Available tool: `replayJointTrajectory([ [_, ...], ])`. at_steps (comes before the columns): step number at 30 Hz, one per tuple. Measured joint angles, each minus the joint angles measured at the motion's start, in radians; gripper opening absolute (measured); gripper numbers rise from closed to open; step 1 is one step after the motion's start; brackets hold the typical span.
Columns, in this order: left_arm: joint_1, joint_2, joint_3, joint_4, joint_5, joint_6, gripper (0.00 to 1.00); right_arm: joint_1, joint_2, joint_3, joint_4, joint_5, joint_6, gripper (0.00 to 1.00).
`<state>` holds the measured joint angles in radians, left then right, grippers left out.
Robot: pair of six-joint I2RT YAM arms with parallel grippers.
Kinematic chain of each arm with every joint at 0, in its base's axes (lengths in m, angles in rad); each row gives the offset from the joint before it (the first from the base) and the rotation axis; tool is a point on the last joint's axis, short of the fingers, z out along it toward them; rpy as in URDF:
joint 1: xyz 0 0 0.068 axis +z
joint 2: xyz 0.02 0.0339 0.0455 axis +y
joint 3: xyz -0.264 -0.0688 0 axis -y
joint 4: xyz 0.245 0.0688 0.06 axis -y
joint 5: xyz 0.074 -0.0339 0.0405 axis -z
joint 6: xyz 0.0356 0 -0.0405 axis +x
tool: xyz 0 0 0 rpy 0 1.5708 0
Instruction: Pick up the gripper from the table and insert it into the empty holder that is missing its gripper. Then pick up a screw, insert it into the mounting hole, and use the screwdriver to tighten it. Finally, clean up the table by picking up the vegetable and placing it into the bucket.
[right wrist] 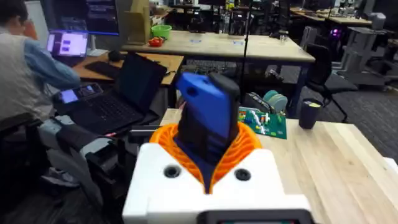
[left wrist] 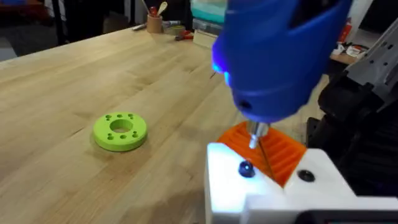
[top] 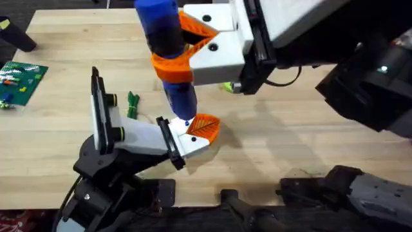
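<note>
My right gripper (top: 174, 64) is shut on the blue screwdriver (top: 168, 38), which stands upright between its orange jaws, as the right wrist view shows (right wrist: 208, 121). The metal tip (left wrist: 255, 135) points down just above the white holder (top: 151, 136) on the left arm's end. The small orange ribbed gripper (top: 205, 127) sits in the holder's end (left wrist: 273, 152), beside two dark dots on the white block (left wrist: 236, 186). I cannot make out a screw. The dark-green vegetable (top: 132, 104) lies on the table behind the holder. The bucket is the dark cup at the table's far left corner.
A lime-green disc (left wrist: 120, 130) with a centre hole lies on the wood beyond the holder. A green circuit board (top: 20, 78) sits at the table's left edge. The right arm's dark bulk (top: 367, 90) hangs over the right side.
</note>
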<state>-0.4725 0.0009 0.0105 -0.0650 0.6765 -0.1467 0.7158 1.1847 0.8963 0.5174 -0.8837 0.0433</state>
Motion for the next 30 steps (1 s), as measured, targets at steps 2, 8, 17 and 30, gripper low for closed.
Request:
replayJointTrajectory([
  [2,0.0,0.0,0.0,0.0,0.0,0.0,0.014,0.0,0.0,0.0,0.0,-0.001,-0.005,0.031],
  [8,0.0,0.0,0.0,0.0,0.0,0.001,0.014,0.0,0.0,0.0,0.0,-0.001,-0.012,0.031],
  [17,0.0,0.0,0.0,0.0,0.0,0.001,0.014,0.003,0.0,0.0,0.0,0.0,-0.014,0.031],
  [30,0.0,0.0,0.0,0.0,0.0,0.001,0.014,0.022,0.0,0.0,-0.021,0.007,-0.015,0.031],
])
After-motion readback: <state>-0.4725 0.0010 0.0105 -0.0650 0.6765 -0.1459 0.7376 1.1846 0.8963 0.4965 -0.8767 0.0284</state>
